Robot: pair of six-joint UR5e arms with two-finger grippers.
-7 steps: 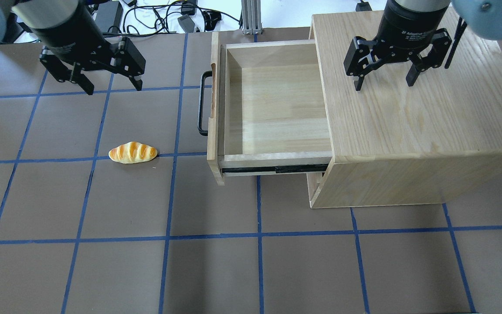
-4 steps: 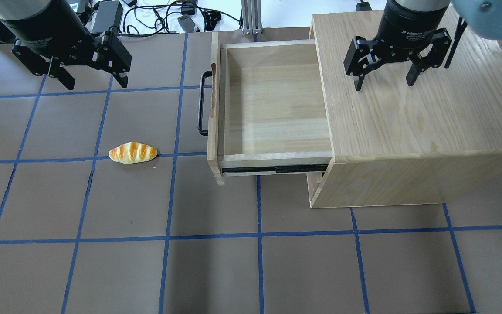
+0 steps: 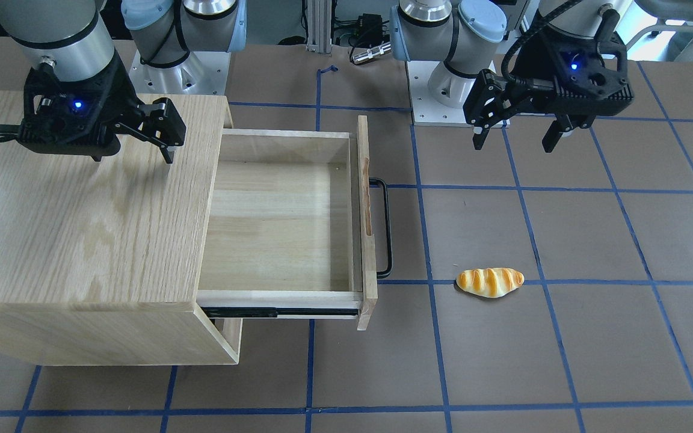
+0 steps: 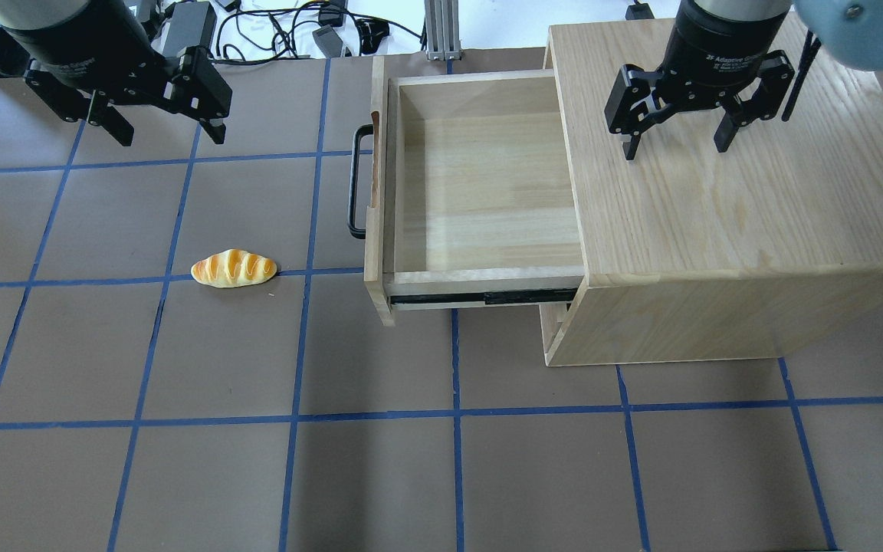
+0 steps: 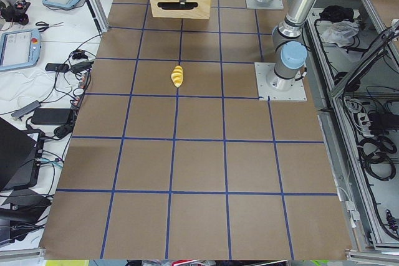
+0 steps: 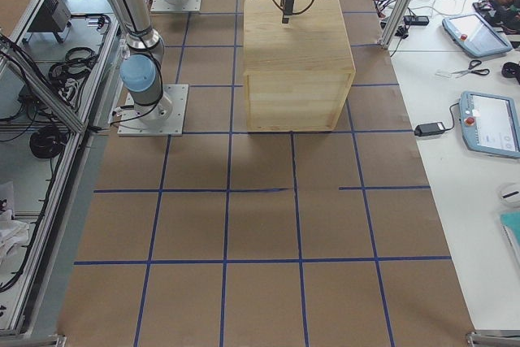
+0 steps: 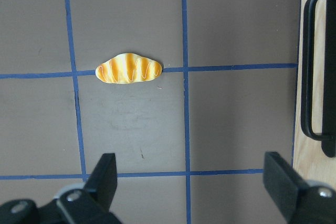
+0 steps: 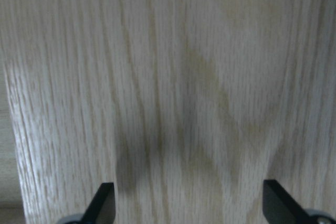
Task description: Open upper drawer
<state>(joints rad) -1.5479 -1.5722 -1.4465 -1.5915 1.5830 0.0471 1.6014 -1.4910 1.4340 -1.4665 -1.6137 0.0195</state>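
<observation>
The upper drawer [image 4: 480, 184] is pulled far out of the oak-grain cabinet [image 4: 733, 199] and is empty; it also shows in the front view [image 3: 280, 222]. Its black bar handle [image 4: 355, 182] faces the left side and appears in the left wrist view [image 7: 315, 66]. My left gripper [image 4: 169, 139] is open and empty, high over the table well left of the handle; the front view [image 3: 515, 141] shows it too. My right gripper [image 4: 675, 146] is open and empty above the cabinet top, also in the front view [image 3: 136, 157].
A toy bread roll [image 4: 234, 268] lies on the brown mat left of the drawer, also in the left wrist view [image 7: 128, 68]. Cables and power bricks [image 4: 288, 27] lie along the far edge. Blue tape lines grid the table.
My left gripper has risen a little, still well left of the drawer handle. The drawer, the bread roll and the right gripper have not moved.
</observation>
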